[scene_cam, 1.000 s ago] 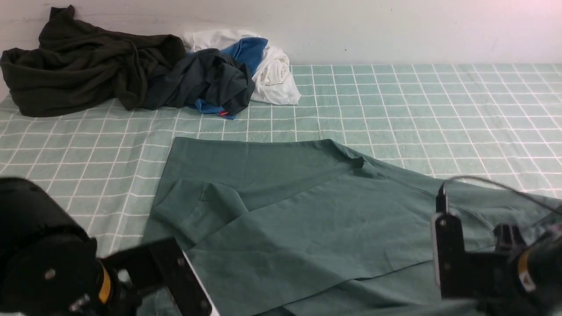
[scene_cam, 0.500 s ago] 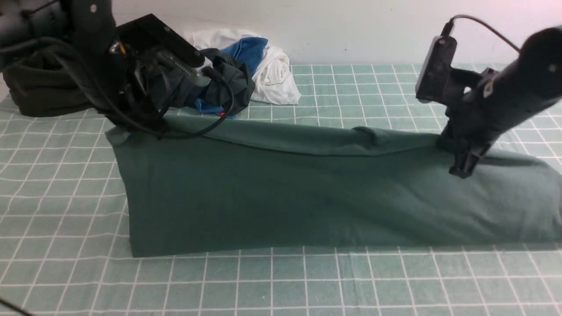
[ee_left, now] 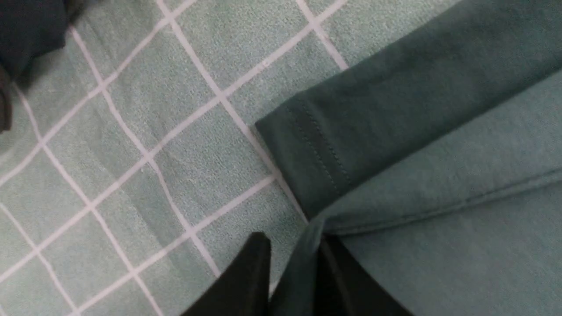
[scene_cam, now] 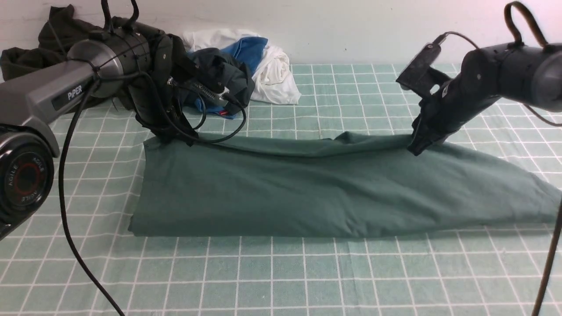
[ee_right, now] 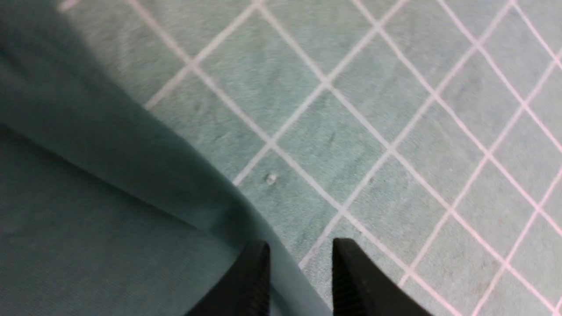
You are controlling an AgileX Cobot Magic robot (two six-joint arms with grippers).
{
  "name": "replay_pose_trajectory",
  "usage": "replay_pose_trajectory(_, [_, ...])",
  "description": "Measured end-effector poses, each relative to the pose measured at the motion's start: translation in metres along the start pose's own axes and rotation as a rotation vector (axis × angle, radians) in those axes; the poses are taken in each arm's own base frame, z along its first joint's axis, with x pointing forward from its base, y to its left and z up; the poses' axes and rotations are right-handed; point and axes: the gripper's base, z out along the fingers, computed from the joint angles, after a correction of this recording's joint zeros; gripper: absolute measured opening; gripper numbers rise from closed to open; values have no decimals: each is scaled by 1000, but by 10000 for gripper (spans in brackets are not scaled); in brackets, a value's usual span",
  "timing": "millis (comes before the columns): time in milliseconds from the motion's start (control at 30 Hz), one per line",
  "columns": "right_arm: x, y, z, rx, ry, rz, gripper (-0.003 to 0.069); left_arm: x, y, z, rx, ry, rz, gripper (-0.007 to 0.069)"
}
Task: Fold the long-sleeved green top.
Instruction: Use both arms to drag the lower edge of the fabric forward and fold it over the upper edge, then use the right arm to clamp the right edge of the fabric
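1. Between the fingers of the left gripper [ee_left: 293, 240], a raised edge of the top [scene_cam: 333, 193] fills the narrow gap. I cannot tell whether the jaws pinch it or only flank it. Just ahead of them a stitched hem [ee_left: 316, 153] lies flat on the tablecloth [scene_cam: 281, 281].
2. The right gripper [ee_right: 300, 242] has its jaws parted. The top's far edge runs loosely through the gap, and bare tablecloth shows beside the outer finger.
3. The top lies as a long folded band stretching from one pair of jaws to the other. Its far edge is at both pairs, and its near fold is well to the robot's side of them.
4. If the left jaws rise with cloth wedged between them, the corner lifts too and the fold peels open. The cause would be too narrow a gap for a clean release.
5. If the right jaws pull away sideways rather than straight up, a finger may drag the loose edge and skew the band.
6. Beyond the right jaws the band tapers and sags unevenly. A further fold made without squaring that end would likely come out crooked.
7. A cable [scene_cam: 237, 127] loops onto the top beside the left jaws, and a dark heap [scene_cam: 210, 79] of other clothes sits just behind them. Either could snag as the arm retreats, tugging the top or pulling in a stray garment.
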Motion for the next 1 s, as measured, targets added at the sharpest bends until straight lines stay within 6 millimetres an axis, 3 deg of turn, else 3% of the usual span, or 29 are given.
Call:
replay_pose_trajectory(133, [-4, -1, -10, -3, -11, 137, 326, -1, 2, 0, -10, -14, -46, 296])
replay_pose_trajectory(200, [-8, 10, -17, -59, 9, 190, 360, -2, 2, -3, -12, -19, -97, 381])
replay_pose_trajectory(300, [-14, 33, -19, -166, 41, 213, 368, -2, 4, -12, -15, -23, -130, 447])
replay_pose_trajectory(333, [-15, 37, -19, -184, 44, 212, 368, -2, 4, -14, -15, -23, -132, 450])
replay_pose_trajectory(400, [-22, 68, -10, -292, 54, 187, 368, -2, 7, -28, -20, -28, -143, 458])
replay_pose_trajectory(433, [-23, 70, -9, -302, 50, 186, 368, -3, 7, -31, -22, -31, -143, 458])
replay_pose_trajectory(467, [-26, 85, 4, -329, 43, 174, 368, -3, 7, -40, -23, -34, -144, 438])
replay_pose_trajectory(567, [-28, 99, 26, -319, 2, 181, 368, -2, 7, -54, -22, -26, -152, 378])
replay_pose_trajectory(733, [-37, 79, 45, -173, -181, 353, 368, 6, 8, -80, -11, 27, -174, 188])
replay_pose_trajectory(767, [-37, 77, 45, -167, -184, 368, 368, 7, 8, -82, -10, 32, -176, 180])
replay_pose_trajectory(800, [-37, 59, 44, -132, -213, 446, 368, 10, 8, -88, -5, 55, -180, 113])
replay_pose_trajectory(867, [-38, 36, 38, -107, -211, 519, 368, 12, 7, -95, 8, 71, -187, 41])
replay_pose_trajectory(900, [-39, 33, 36, -104, -210, 525, 368, 12, 7, -95, 11, 71, -189, 33])
replay_pose_trajectory(967, [-40, 4, 17, -82, -159, 559, 368, 13, 4, -103, 48, 64, -205, 6])
replay_pose_trajectory(1000, [-40, 0, 13, -75, -145, 554, 368, 12, 3, -105, 57, 62, -205, 4])
